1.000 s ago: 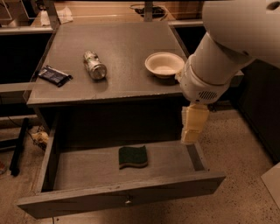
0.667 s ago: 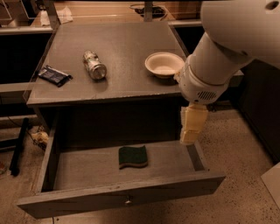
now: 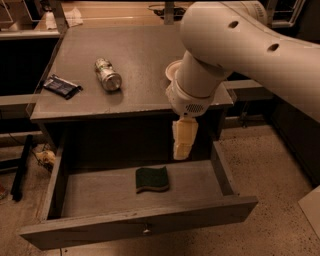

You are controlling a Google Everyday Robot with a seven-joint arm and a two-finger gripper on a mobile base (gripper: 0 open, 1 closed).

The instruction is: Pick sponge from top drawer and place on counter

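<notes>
The sponge, dark green on top with a yellow edge, lies flat in the middle of the open top drawer. The drawer is pulled out, and its small metal knob shows on the front panel. My gripper hangs pale and pointing down over the drawer's back right part, a little above and to the right of the sponge, not touching it. The grey counter is above the drawer; my white arm crosses its right side.
On the counter lie a dark blue packet at the left edge, a can on its side, and a white bowl partly hidden behind my arm. A pale wooden surface stands behind. Speckled floor lies to the right.
My arm and gripper have moved left, over the drawer and nearer the sponge. The sponge has not moved.
</notes>
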